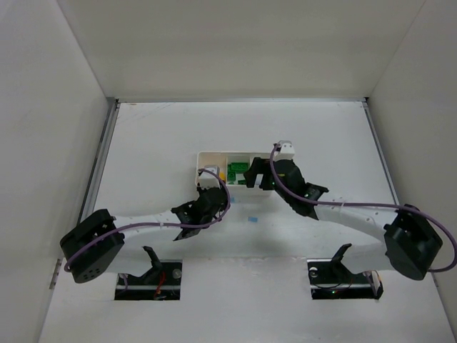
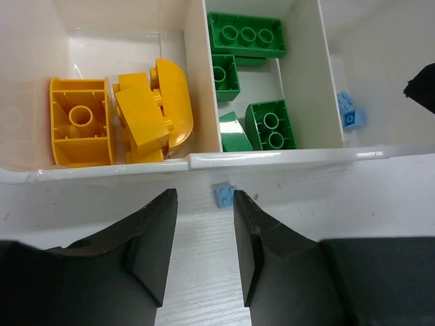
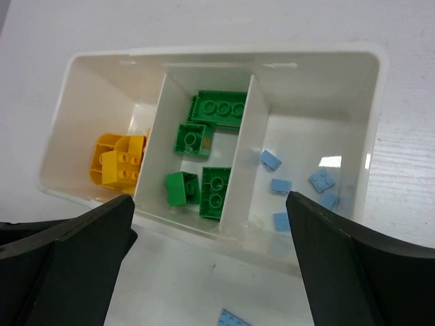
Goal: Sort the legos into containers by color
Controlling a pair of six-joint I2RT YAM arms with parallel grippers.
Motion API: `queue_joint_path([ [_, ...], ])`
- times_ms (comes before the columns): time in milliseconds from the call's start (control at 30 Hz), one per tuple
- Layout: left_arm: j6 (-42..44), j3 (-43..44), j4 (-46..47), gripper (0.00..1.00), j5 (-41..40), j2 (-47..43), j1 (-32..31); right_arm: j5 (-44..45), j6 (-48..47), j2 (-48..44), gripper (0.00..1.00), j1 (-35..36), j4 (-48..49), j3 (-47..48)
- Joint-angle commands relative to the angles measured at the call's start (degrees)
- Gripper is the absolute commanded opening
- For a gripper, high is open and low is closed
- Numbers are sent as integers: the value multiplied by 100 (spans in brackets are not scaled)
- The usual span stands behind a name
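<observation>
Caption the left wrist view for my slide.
Left gripper, jaws open, facing a stray blue lego outside the tray.

You have a white tray [image 3: 217,51] on a white worktop [image 1: 321,136] with a faint wood grain. Its compartment toward the left edge holds yellow-orange bricks [image 2: 80,122], the middle one holds green bricks [image 2: 246,34], and the one toward the right edge holds light blue bricks [image 3: 271,160]. One more light blue brick [image 2: 223,195] lies on the worktop on the tray's near-edge side. Your left tool [image 2: 202,204] and right tool [image 3: 211,200] are matte black. The arms' cables [image 1: 357,205] are purple.
</observation>
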Motion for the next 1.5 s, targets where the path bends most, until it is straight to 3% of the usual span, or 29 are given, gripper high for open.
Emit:
queue_joint_path([
  [0, -52, 0, 217, 36, 2, -70, -74, 119, -167, -370, 100, -45, 224, 32],
  [100, -158, 79, 217, 36, 19, -27, -258, 145, -369, -924, 94, -45, 462, -30],
  [133, -175, 122, 217, 36, 19, 26, -320, 163, -396, -1074, 86, -45, 463, -56],
  [233, -202, 254, 261, 34, 2, 228, -470, 172, -326, -1469, 34, -45, 305, -257],
  [267, -202, 272, 270, 33, -16, 290, -505, 172, -291, -1567, 25, -45, 226, -345],
  [333, -202, 316, 287, 33, -42, 430, -532, 189, -160, -1769, 20, -10, 68, -547],
  [667, -140, 668, 287, 35, -148, 1327, -470, 198, 324, -2507, 31, 710, -407, -1593],
  [933, -44, 931, 296, 34, -306, 1872, -426, 198, 676, -2579, 46, 974, -364, -1955],
  [1267, 18, 818, 296, 13, -455, 1917, -435, 155, 825, -2280, 55, 1098, -346, -2043],
  [1367, 70, 695, 296, 11, -491, 1654, -479, 128, 843, -1999, 62, 1098, -469, -1946],
  [1467, 123, 519, 296, 11, -464, 1241, -505, -56, 843, -1595, 62, 1132, -644, -1771],
])
